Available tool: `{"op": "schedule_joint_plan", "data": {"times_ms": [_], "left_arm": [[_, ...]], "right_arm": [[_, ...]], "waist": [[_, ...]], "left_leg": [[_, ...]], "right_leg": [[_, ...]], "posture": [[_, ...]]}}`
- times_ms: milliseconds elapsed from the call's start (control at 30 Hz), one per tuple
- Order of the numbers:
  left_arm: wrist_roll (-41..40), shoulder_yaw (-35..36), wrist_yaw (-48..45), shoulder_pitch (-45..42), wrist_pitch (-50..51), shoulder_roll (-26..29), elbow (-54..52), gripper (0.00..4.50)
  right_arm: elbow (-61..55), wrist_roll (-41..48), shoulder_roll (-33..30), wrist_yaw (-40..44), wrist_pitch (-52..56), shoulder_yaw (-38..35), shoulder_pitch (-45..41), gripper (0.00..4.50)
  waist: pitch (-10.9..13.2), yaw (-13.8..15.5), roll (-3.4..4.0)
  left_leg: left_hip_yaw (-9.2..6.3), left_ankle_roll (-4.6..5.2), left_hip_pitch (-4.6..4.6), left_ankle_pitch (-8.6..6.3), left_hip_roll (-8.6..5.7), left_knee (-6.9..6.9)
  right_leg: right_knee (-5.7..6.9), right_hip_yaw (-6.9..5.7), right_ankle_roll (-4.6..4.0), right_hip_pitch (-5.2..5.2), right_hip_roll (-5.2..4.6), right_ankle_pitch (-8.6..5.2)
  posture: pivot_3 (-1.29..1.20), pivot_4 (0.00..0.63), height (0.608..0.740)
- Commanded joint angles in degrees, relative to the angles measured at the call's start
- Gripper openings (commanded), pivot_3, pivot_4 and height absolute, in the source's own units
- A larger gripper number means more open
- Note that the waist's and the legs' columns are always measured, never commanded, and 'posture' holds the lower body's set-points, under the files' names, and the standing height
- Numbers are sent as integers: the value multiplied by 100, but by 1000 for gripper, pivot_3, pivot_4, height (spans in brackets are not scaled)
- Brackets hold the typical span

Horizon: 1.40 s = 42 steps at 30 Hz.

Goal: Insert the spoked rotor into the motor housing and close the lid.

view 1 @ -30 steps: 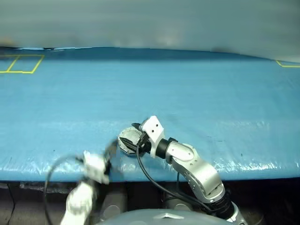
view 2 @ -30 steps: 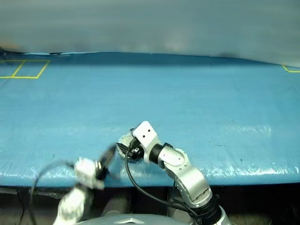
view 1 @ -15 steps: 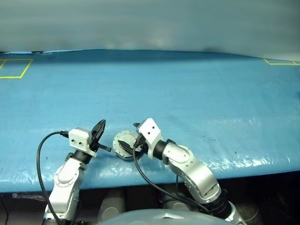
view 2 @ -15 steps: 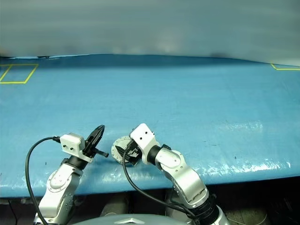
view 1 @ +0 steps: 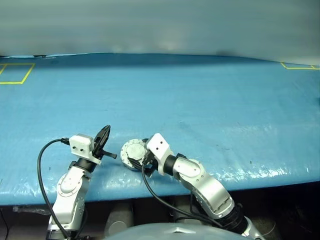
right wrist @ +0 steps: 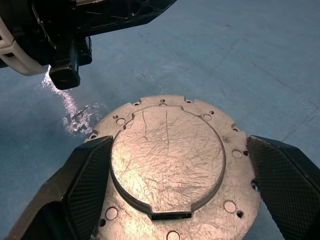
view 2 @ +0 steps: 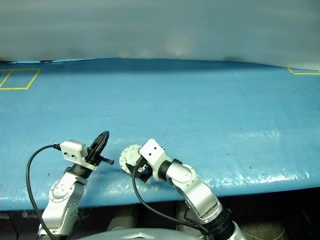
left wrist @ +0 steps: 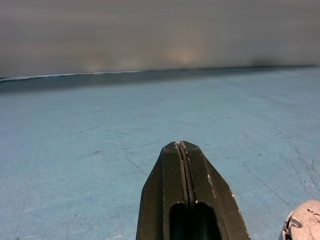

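The round grey scratched metal lid (right wrist: pixel 167 157) is lying flat near the front edge of the blue-covered counter (view 1: pixel 210 100). The right end effector (right wrist: pixel 175 185) has its fingers spread wide either side of it. The left end effector (view 1: pixel 102 140) sits just beside it, pinched together and empty.

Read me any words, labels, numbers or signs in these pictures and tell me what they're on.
None to read.
The lid carries scratches and small holes, no lettering.
The blue table cover bears yellow tape outlines, no characters.
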Motion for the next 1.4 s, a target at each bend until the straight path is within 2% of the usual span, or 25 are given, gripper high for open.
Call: {"op": "schedule_joint_plan", "data": {"times_ms": [33,167,267,367,600,833,1033,1200,1400], "left_arm": [[12,102,-31,-63,4,-19,-94,0],[57,124,-5,-69,41,-17,-97,0],[90,150,36,-87,132,-12,-101,0],[288,157,181,-150,345,58,-91,0],[477,83,34,-377,756,277,-42,0],[-82,23,-811,-965,1625,671,-11,0],[-389,-38,-1580,-1380,2250,1158,4,0],[-355,39,-1662,-1631,2446,1231,148,0],[-278,43,-1755,-1665,2351,1226,171,0]], "right_arm": [[70,-71,-6,14,-105,89,4,4478],[99,-105,-25,16,-181,74,59,4478],[136,-150,-62,13,-248,68,108,3890],[159,-227,-84,-46,-293,70,141,3028],[180,-312,-92,-78,-318,71,166,3030],[211,-517,-233,-18,-376,240,16,3030],[196,-585,-55,-128,170,346,-193,3030],[152,-553,109,-189,518,366,-275,3030],[210,-554,24,-132,599,382,-240,3030]], "waist": [[0,-2,0],[0,-2,0],[0,0,0],[0,5,0],[0,10,0],[0,11,0],[1,-23,1],[1,-17,1],[1,-21,1]], "left_leg": [[0,0,1,0,0,0],[0,0,1,0,0,0],[0,0,0,0,0,0],[0,0,1,0,0,0],[-1,0,1,0,0,0],[0,-1,2,0,0,0],[-1,-1,2,0,1,-2],[-2,-1,4,0,1,-3],[-2,-1,5,0,1,-8]], "right_leg": [[0,0,0,0,0,0],[0,0,0,0,0,0],[0,0,0,0,0,0],[0,0,0,1,0,0],[-1,0,1,1,0,-1],[-2,-2,1,2,0,-1],[0,-2,0,-1,2,-1],[2,-2,0,0,2,-1],[0,-1,0,-1,1,-1]], "posture": [[0,150,740],[0,150,740],[0,150,740],[0,150,740],[0,150,740],[0,150,740],[0,150,740],[0,150,740],[0,150,740]]}}
